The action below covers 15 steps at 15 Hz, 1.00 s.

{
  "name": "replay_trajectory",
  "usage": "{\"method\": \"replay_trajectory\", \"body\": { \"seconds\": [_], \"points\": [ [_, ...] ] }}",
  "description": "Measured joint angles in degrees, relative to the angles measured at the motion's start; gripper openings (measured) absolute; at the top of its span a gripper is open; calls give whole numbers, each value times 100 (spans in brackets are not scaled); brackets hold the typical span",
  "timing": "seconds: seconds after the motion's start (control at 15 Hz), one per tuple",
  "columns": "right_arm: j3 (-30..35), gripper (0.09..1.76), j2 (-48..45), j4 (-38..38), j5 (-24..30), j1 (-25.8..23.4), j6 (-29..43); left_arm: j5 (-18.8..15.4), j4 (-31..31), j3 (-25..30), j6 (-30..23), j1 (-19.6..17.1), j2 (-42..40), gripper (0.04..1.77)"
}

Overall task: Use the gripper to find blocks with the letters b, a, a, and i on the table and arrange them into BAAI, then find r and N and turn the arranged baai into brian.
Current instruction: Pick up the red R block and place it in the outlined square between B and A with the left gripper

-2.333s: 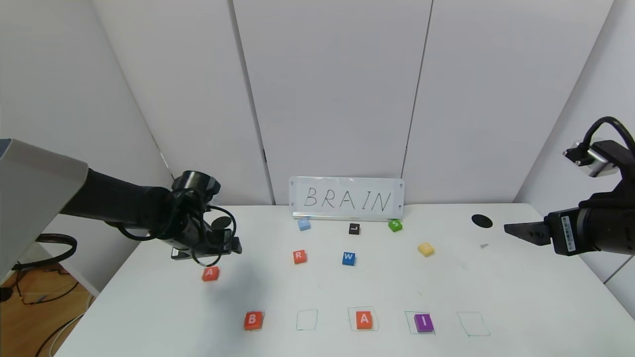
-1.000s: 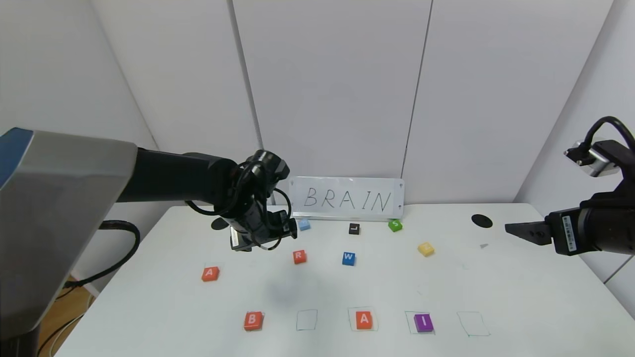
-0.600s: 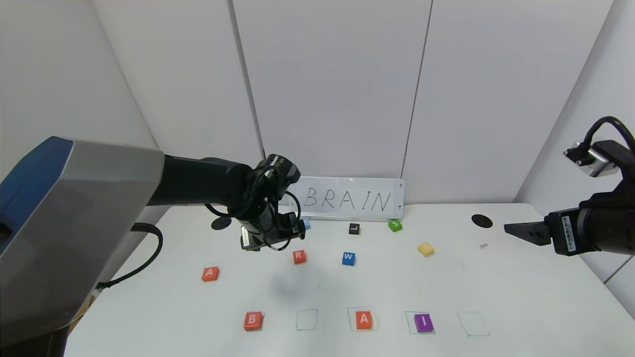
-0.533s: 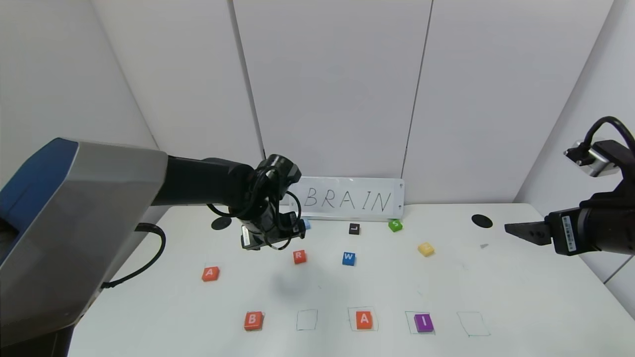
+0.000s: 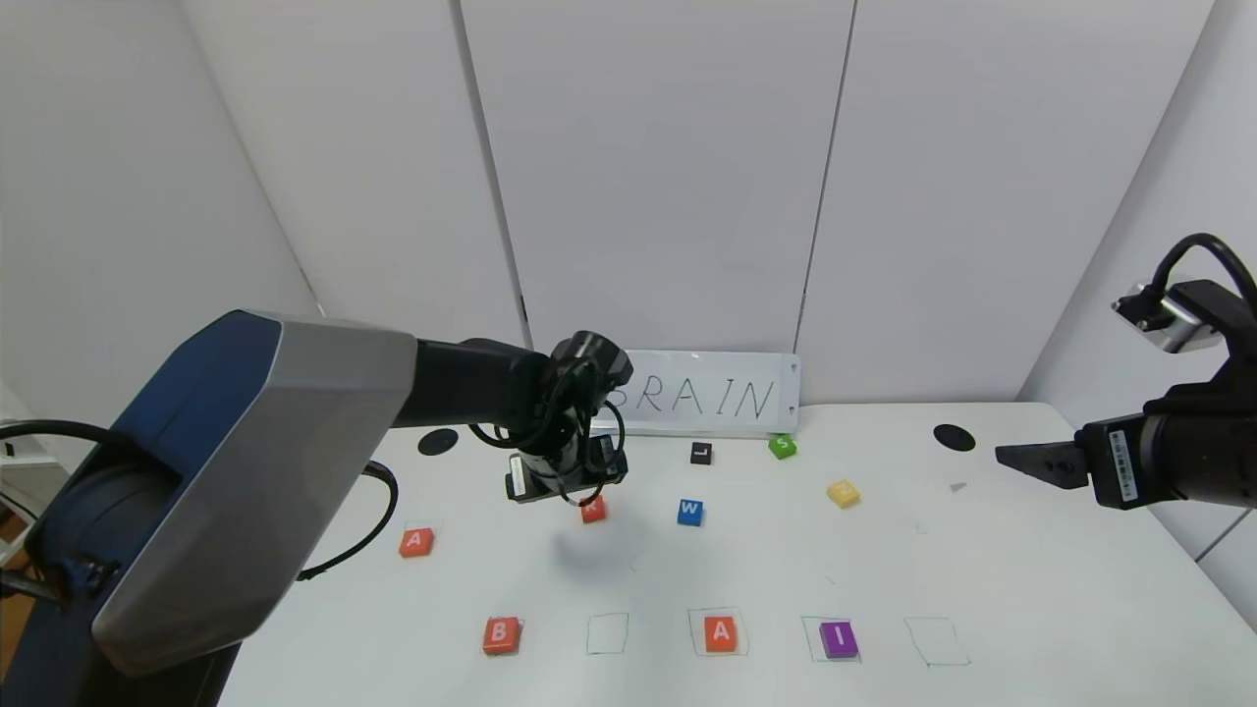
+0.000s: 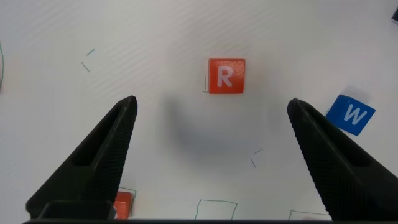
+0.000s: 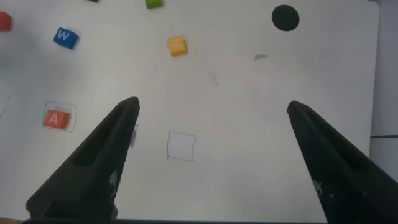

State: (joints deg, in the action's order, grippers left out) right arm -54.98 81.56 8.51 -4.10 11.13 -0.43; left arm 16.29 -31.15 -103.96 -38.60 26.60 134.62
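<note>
Head view shows the large white desk with a row of thin green drawn squares along its near edge. The small orange square block lettered B sits at the row's left end, the next square is bare, then come an orange block lettered A and the purple block lettered I, and the last square is bare too. A second orange A block lies apart on the left, outside the row.

So the row seems partway to the final word: B, A and I look placed, while R and N are still to come. The small orange square block with a white R lies mid-desk, and the left gripper hovers just above it with fingers spread wide and nothing between them. Taking hold of it and carrying it to the bare second square looks like the step in hand. The small yellow square block, presumably the N, waits farther right, untouched. The right gripper hangs parked over the desk's right side, fingers also spread and empty.
</note>
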Motion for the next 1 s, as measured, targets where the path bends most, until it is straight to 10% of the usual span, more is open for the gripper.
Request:
{"method": "replay_trajectory", "body": {
  "seconds": [0.67,1.0],
  "points": [
    [0,171,-13,0,-2,11,-9,249,9,-124,-163,132,300,172],
    [5,171,-16,0,-4,11,-9,265,59,-138,-174,143,-1006,172]
  ]
}}
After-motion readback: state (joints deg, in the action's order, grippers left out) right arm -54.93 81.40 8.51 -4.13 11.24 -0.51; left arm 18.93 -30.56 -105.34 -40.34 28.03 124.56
